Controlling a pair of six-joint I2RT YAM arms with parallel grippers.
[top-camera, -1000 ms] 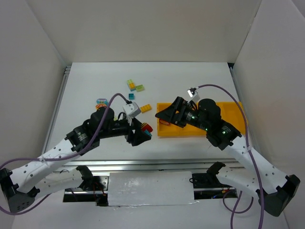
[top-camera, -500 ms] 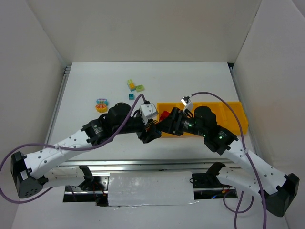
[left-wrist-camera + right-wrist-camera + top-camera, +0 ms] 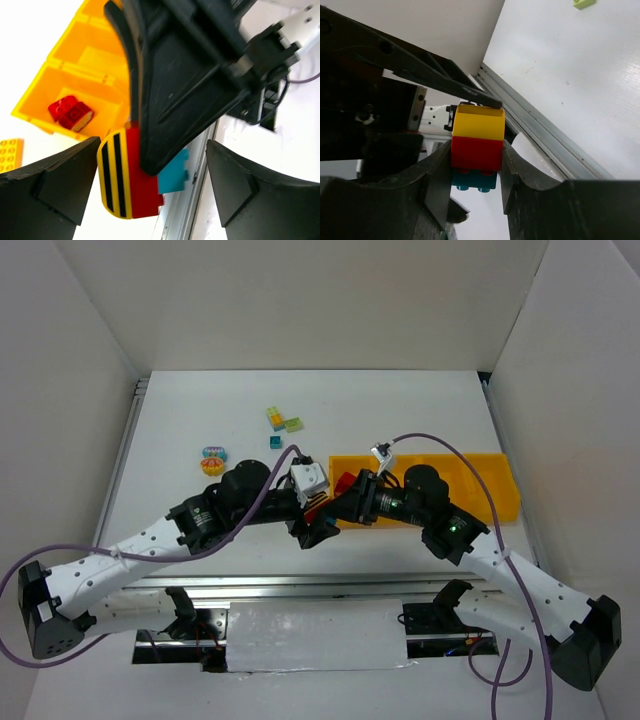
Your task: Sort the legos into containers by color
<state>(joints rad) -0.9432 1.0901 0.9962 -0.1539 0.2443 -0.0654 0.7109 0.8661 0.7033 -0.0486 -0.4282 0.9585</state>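
One yellow-red-teal lego clump (image 3: 477, 142) sits clamped in the right gripper (image 3: 476, 167), beside the tray (image 3: 492, 490); left gripper (image 3: 152, 172) spread wide around it; red legos (image 3: 70, 113) in the end compartment; loose legos (image 3: 281, 420) lie beyond.

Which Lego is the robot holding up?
The yellow-red-teal clump pinched in the right gripper; the other legos lie on the table or in the tray.

White tabletop (image 3: 400, 410), yellow-orange tray (image 3: 490, 480) at right, loose legos (image 3: 283, 421) and small multicoloured clump (image 3: 212, 460) toward the left
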